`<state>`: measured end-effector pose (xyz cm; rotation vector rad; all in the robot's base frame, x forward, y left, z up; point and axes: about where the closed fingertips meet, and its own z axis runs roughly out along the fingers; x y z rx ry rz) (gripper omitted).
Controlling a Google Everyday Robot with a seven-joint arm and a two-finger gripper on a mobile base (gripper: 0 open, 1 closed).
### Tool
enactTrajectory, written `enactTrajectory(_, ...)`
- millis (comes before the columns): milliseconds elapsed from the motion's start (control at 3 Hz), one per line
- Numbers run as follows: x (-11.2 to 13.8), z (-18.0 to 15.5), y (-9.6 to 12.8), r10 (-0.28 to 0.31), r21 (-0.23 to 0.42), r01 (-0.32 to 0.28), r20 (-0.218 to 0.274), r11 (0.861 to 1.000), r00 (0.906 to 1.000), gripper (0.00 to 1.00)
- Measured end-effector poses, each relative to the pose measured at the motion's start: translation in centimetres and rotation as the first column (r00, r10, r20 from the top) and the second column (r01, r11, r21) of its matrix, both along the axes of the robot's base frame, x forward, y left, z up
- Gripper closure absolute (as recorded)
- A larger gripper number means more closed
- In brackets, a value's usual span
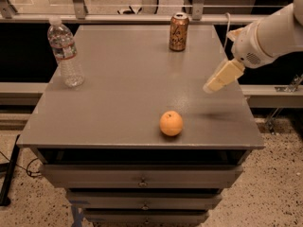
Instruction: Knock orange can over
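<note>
The step in hand is the approach, and the push itself is not yet begun. The orange can [179, 31] stands upright near the far edge of the desk [118, 84], a little right of the middle. Nothing is touching it.

The gripper [210, 86] hangs above the desk's right side, well apart from the can and nearer the viewer. Its jaws read as 1 pale wedge with no gap showing, but they are wide open and hold nothing.

To do this well, I judge the gripper should travel toward the far edge and meet the can high on its body, near the silver top. A sideways shove there would tip it rather than slide it. Pushing leftward or toward the viewer seems safer, since the far edge is close and the can could drop off.

An orange fruit [171, 123] sits near the front edge and a water bottle [65, 53] stands at the left. Both lie outside a straight path to the can.

The arm [270, 34] enters from the upper right. Its white forearm slopes down and leftward, with the gripper angled toward the desk surface.
</note>
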<state>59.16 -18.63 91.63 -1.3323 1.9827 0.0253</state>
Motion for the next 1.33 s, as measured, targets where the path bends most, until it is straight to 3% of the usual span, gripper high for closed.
enactTrajectory(333, 4.3, -0.4, 0.0, -0.059, 0.096, 0.052, 0.068, 0.994, 0.9959, 0.00)
enactTrajectory(667, 4.3, -0.4, 0.1, -0.060, 0.099, 0.053, 0.069, 0.994, 0.9959, 0.00)
enactTrajectory(1000, 5.7, -0.9, 0.7, -0.079, 0.161, 0.063, 0.089, 0.985, 0.9929, 0.00)
enactTrajectory(1333, 8.6, -1.5, 2.4, -0.099, 0.254, 0.062, 0.135, 0.965, 0.9860, 0.00)
